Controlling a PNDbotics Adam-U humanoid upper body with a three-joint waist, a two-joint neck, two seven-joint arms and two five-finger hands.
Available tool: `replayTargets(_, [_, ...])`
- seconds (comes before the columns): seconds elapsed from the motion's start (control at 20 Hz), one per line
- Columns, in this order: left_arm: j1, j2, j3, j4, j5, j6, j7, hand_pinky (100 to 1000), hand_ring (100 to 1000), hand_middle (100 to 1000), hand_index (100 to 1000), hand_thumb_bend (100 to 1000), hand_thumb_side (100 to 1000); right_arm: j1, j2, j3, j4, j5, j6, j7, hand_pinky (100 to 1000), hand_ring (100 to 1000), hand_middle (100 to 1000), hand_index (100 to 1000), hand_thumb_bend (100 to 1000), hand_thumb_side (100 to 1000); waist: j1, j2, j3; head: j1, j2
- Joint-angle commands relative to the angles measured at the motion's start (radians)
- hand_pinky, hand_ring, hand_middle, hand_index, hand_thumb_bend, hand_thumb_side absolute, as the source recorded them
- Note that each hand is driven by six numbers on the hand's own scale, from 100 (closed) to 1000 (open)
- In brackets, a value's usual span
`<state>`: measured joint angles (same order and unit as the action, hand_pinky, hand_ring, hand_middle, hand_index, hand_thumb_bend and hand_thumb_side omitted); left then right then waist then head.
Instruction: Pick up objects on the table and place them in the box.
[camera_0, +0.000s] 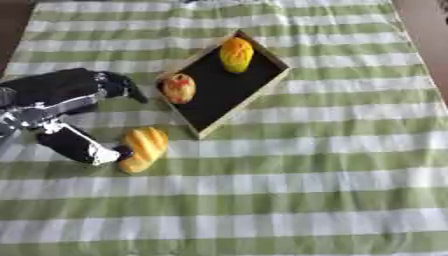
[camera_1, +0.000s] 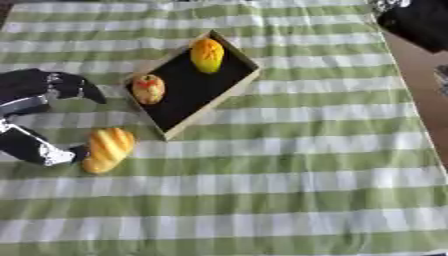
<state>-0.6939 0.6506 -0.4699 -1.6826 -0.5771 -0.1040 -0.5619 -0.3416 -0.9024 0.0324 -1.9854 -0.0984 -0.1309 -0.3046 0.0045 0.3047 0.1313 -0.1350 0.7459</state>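
A shallow wooden box (camera_0: 226, 90) with a black floor lies askew at the upper middle of the striped cloth. Inside it are a yellow-orange fruit (camera_0: 236, 54) at the far end and a red-yellow fruit (camera_0: 178, 87) by the left wall. A golden bread loaf (camera_0: 144, 148) lies on the cloth just below the box's near left corner. My left hand (camera_0: 54, 95) is open to the left of the loaf. Its thumb (camera_0: 86, 146) reaches the loaf's left side, and its fingers (camera_0: 121, 86) point toward the box. My right hand (camera_1: 418, 20) is a dark shape in the top right corner.
The green and white striped cloth (camera_0: 306, 190) covers the table. A bare brown table edge (camera_1: 420, 85) runs down the right side past the cloth.
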Motion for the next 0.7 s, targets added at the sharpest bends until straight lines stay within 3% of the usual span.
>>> replayTargets(0.05, [-0.004,-0.005,0.0,0.035,-0.041,-0.013,0.02,777,860,816,860,398,352,-0.006,-0.023,-0.008,-0.015,-0.002,-0.001,-0.002,879,843,622,791,100,470,-0.001,-0.016,-0.001,0.001,-0.01])
replayTargets(0.25, [0.001,-0.022,-0.007,0.084,-0.075,-0.032,0.02,780,859,819,862,402,336,-0.006,-0.021,-0.008,-0.015,-0.004,-0.001,-0.001,879,844,622,791,100,470,-0.002,-0.015,-0.002,0.001,-0.009])
replayTargets(0.7, [-0.003,-0.049,-0.027,0.149,-0.095,-0.06,-0.03,770,845,799,843,413,406,-0.007,-0.019,-0.008,-0.015,-0.006,-0.003,-0.001,880,845,623,792,100,470,-0.004,-0.015,-0.004,0.002,-0.008])
